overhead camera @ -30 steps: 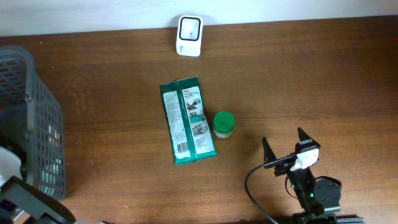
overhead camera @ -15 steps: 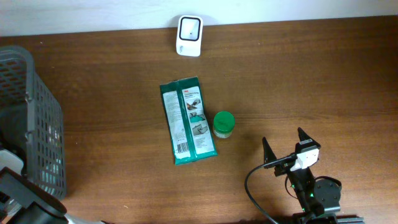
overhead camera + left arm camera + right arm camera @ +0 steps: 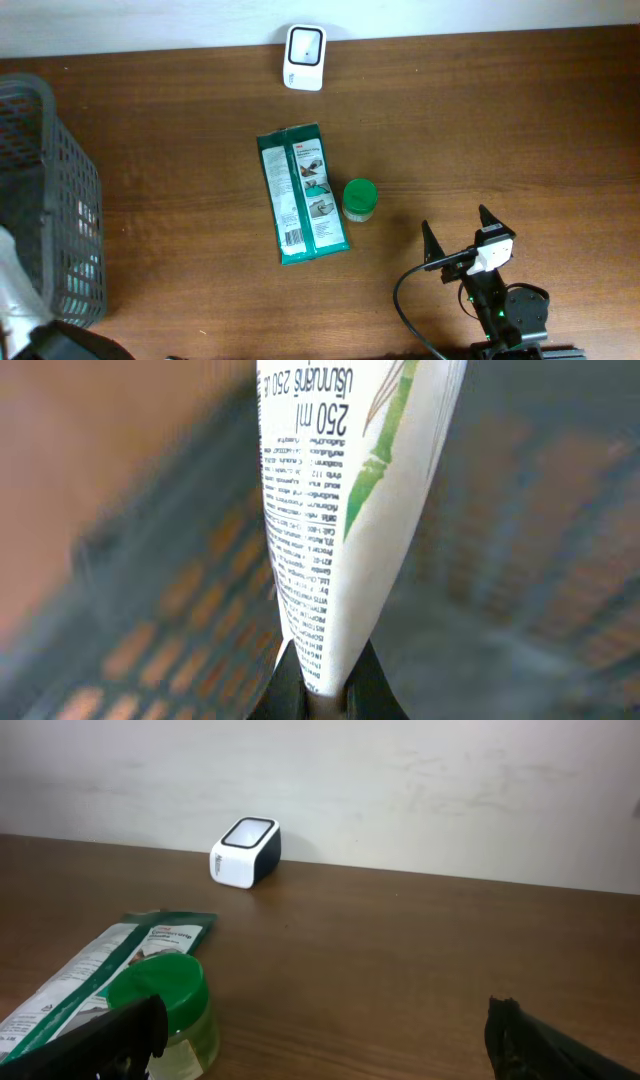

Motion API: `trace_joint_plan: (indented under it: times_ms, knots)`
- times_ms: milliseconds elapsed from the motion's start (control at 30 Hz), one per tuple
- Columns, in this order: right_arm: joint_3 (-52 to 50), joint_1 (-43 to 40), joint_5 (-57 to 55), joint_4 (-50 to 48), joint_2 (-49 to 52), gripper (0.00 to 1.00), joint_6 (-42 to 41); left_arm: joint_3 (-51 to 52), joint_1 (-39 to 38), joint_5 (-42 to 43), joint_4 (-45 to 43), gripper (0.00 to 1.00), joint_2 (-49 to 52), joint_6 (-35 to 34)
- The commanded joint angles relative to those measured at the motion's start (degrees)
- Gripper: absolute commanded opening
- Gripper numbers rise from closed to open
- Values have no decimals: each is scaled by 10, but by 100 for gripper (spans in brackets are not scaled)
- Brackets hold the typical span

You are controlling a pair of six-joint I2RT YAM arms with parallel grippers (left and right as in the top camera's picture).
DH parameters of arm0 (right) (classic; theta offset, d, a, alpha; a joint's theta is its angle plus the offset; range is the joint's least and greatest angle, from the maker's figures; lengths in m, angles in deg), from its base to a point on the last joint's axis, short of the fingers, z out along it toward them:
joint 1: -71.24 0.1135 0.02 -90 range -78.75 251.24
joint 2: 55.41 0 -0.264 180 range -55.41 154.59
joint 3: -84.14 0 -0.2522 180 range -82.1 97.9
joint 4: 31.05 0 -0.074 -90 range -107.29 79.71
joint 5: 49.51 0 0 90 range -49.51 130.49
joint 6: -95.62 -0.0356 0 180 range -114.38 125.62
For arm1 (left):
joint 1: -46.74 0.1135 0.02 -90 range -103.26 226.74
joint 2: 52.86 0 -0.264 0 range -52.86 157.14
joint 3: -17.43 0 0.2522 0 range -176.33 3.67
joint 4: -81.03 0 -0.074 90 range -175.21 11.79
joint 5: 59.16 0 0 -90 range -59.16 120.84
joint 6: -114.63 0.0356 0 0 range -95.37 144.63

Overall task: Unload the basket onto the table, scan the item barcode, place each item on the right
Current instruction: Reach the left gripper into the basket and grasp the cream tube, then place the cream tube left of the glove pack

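Tube [image 3: 330, 510] clamped by its narrow end in left jaws.

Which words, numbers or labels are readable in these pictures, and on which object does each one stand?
"250 ml": on the white tube, left wrist view.
Fine print below it on the tube: too small and blurred to read.
Printed labels on the green packet: too small to read.
On the green-lidded jar and the white scanner: no readable text.

Basket [image 3: 50, 200] far left, scanner [image 3: 304, 44] at back, packet [image 3: 302, 193] central, jar [image 3: 359, 199] just right of it
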Motion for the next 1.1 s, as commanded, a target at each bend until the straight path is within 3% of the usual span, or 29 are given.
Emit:
trace_joint_plan:
  times_ms: [0, 200, 333, 533, 733, 1067]
  knots:
    - [-4, -4, 5, 2, -3, 98, 0, -74, -89, 16, -5, 0, -57, -5]
    - [-4, -4, 5, 2, -3, 98, 0, -101, -297, 14, 17, 0, -127, -10]
    - [-4, -4, 5, 2, -3, 98, 0, -99, -432, 18, 153, 0, -103, -156]
    - [-4, -4, 5, 2, -3, 98, 0, -98, -568, 18, 350, 0, 13, -320]
    - [-4, -4, 5, 2, -3, 99, 0, -97, -589, 18, 478, 0, 131, -502]
    - [-4, -4, 5, 2, -3, 98, 0, -96, -589, 65, 519, 0, 189, -525]
